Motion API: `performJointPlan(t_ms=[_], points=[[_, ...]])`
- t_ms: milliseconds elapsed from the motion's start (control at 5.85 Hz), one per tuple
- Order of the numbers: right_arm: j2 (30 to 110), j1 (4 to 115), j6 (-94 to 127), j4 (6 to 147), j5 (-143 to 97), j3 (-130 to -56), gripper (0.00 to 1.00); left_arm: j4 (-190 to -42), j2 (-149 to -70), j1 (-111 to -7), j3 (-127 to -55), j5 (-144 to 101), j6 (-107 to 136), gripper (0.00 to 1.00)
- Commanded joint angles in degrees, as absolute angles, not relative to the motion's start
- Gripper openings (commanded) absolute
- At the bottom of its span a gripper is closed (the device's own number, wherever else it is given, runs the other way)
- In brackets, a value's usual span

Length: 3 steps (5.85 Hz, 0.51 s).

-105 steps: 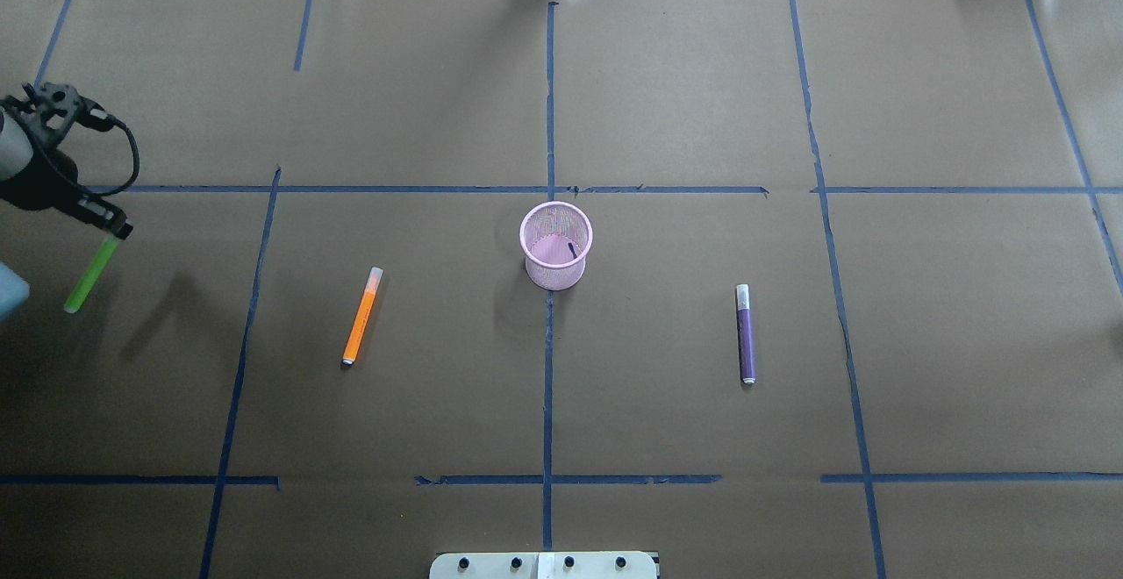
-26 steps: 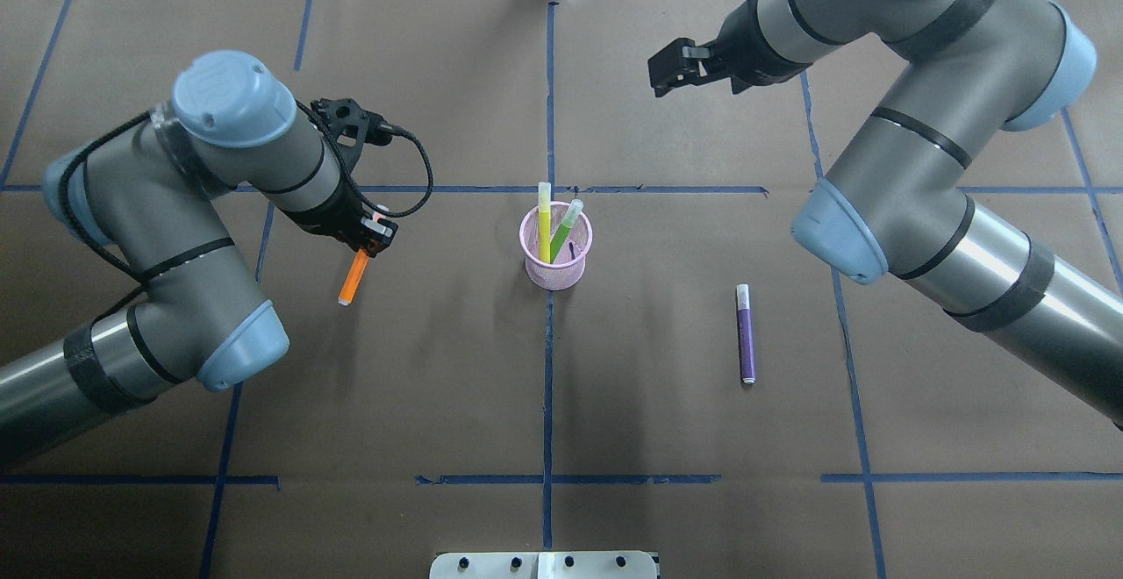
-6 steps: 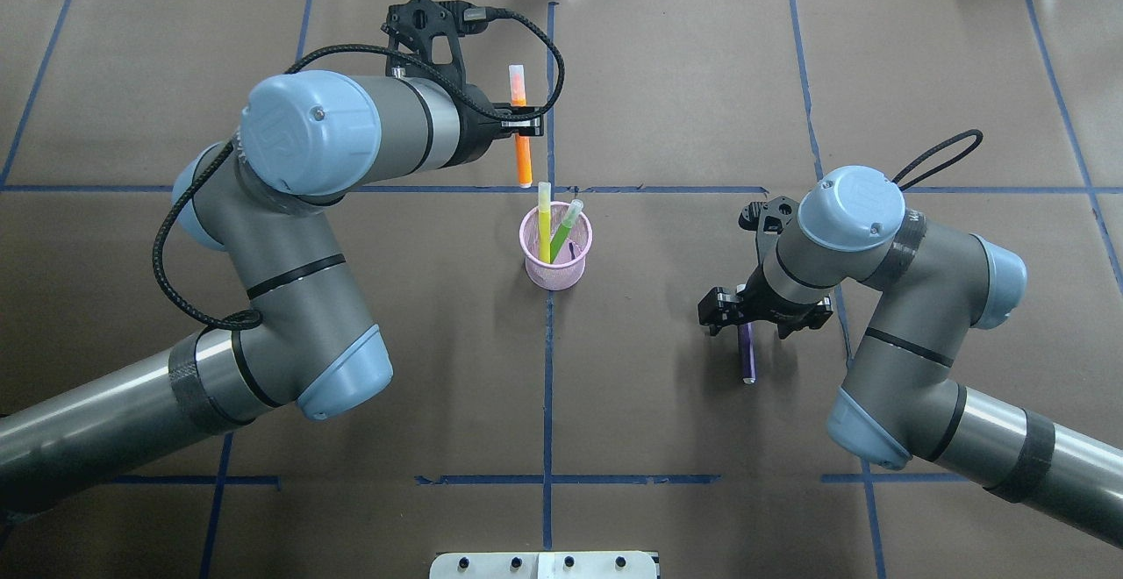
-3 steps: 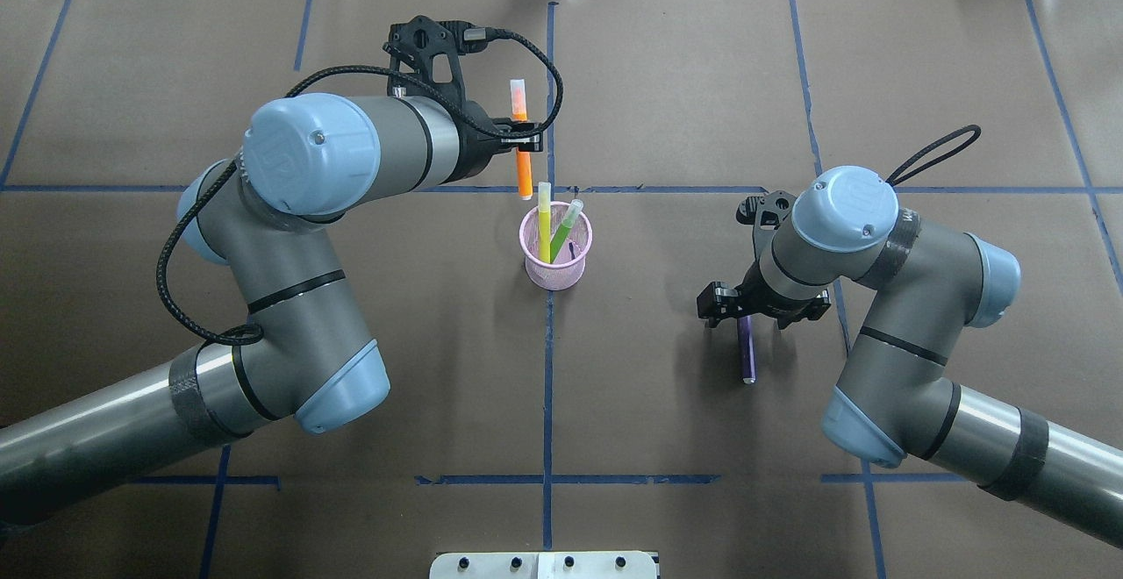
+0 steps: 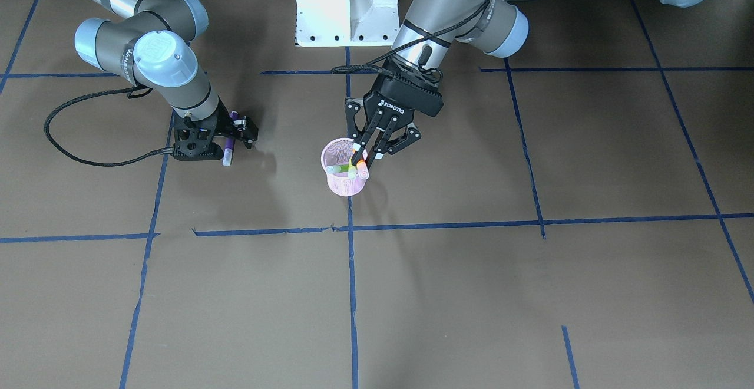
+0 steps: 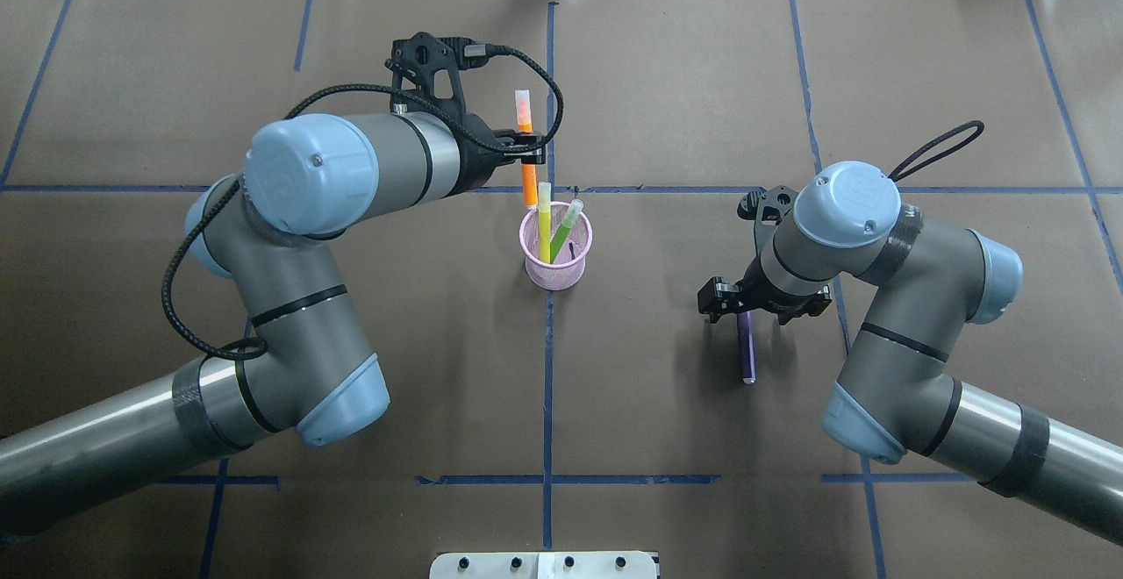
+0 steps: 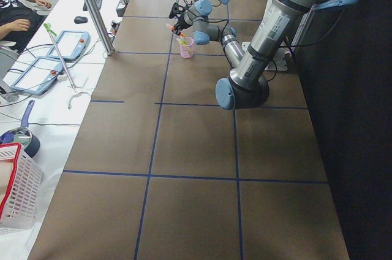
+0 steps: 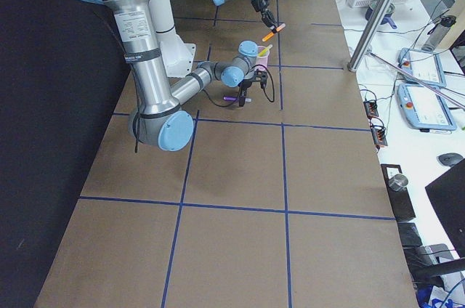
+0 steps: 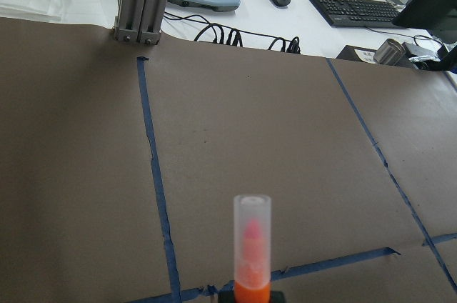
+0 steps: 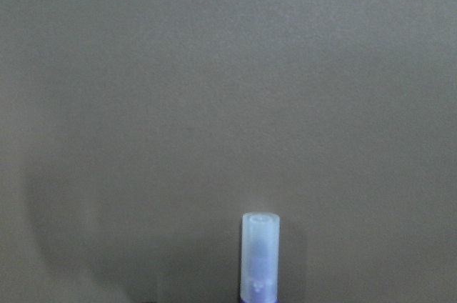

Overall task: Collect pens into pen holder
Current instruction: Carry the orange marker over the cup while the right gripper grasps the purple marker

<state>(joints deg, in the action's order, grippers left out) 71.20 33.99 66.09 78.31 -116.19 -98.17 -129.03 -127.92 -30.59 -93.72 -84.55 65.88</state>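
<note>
Alignment of pen tip to cup mouth decides the coming move, as we read it. The left end effector (image 6: 529, 151) is closed on the orange pen (image 6: 529, 184) and holds it in the air clear of the worktop (image 6: 351, 35). The pen's long axis is slanted rather than plumb: the pale cap end is high and leans away from the robot, while the coloured lower end points down and back toward the pen holder (image 6: 553, 277). From overhead that lower end sits at the far-left part of the holder's rim; the side views put it above the rim, not yet inside. So the opening lies below the tip and slightly toward the robot and its right. A yellow pen (image 6: 544, 228) and a green pen (image 6: 565, 226) stand in the holder, their caps toward its far rim, so we judge the free room is on the near side

The purple pen (image 6: 747, 351) lies flat on the worktop, well apart from the holder on the robot's right, its axis running toward and away from the robot. The right end effector (image 6: 746, 311) sits low over its cap end, fingers either side; they have not pinched it
</note>
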Motion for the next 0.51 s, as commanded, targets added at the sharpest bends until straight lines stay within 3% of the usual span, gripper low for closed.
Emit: performJointPlan(t_ms=[0, 342], points=[[71.19, 34.10, 66.09, 78.31, -116.19, -98.17, 1.00, -133.75, -127.79, -28.66, -89.49, -82.53, 66.53, 0.00], [70.67, 34.10, 66.09, 78.31, -116.28, -98.17, 1.00, -135.44, -127.36, -27.69, -88.24, -82.53, 66.53, 0.00]])
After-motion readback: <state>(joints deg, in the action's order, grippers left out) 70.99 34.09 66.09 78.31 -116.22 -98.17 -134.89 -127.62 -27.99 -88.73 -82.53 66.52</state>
